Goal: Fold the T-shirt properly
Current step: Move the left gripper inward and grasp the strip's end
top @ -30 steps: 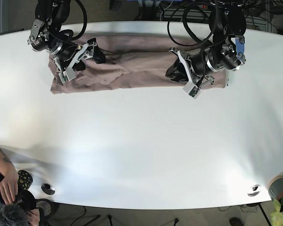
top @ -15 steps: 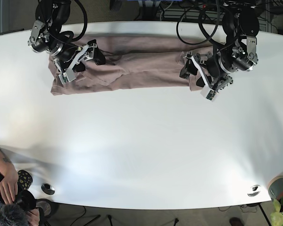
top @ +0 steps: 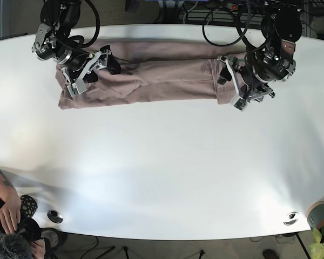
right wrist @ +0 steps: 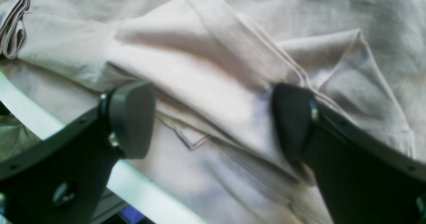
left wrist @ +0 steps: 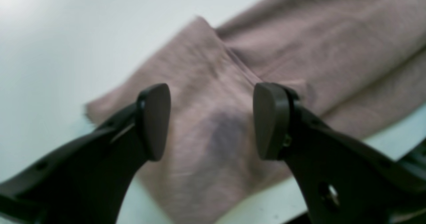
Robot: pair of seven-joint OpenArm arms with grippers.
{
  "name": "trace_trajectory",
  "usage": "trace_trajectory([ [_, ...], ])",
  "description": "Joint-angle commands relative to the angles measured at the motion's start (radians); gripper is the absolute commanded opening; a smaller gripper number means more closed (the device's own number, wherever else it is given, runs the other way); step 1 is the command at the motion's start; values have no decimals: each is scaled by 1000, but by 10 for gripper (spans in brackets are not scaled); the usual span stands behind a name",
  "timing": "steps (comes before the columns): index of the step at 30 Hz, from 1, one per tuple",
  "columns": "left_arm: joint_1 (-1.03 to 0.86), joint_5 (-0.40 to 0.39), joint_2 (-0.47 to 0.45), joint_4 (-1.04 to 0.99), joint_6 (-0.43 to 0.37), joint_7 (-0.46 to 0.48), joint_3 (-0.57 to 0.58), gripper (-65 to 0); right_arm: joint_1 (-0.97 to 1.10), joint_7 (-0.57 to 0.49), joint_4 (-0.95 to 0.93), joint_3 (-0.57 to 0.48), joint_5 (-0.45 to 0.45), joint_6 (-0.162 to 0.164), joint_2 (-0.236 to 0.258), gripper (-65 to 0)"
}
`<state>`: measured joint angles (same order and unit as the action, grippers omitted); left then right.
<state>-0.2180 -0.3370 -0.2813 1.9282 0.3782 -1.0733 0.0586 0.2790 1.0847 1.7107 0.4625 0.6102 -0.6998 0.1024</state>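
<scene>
The T-shirt (top: pixel 151 75) is dusty pink and lies as a long, creased strip along the far side of the white table (top: pixel 162 162). My left gripper (top: pixel 230 86) hovers over its right end. In the left wrist view this gripper (left wrist: pixel 213 120) is open, with the T-shirt (left wrist: pixel 206 84) corner under the gap and nothing held. My right gripper (top: pixel 92 73) is over the left end. The right wrist view shows it (right wrist: pixel 213 117) open above layered folds and hems of the T-shirt (right wrist: pixel 206 67).
The table's far edge runs just behind the shirt, with cables beyond it. A person's hands with a camera (top: pixel 8 226) are at the bottom left. Two metal discs (top: pixel 55 216) (top: pixel 290 218) sit near the front edge, the right one beside a plant pot (top: pixel 319 216).
My left arm has moved to the right along the shirt, from near its right end to the end itself. The right arm has stayed almost still.
</scene>
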Motion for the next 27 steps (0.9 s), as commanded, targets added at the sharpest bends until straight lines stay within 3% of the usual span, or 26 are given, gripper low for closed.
trace_trajectory([
  [1, 2, -15, -22, 20, 43, 12, 39, -282, -4, 9, 7, 0, -2, 2, 6, -119],
  [5, 2, -12, 12, 20, 106, 12, 50, -283, -4, 9, 7, 0, -2, 2, 4, -119],
  [15, -19, -7, 11, 15, 74, 11, 54, -283, -4, 9, 7, 0, -3, 2, 6, -119],
  [27, -39, -6, -57, 12, 74, 11, 48, -283, -2, 9, 7, 0, -3, 2, 4, -119],
])
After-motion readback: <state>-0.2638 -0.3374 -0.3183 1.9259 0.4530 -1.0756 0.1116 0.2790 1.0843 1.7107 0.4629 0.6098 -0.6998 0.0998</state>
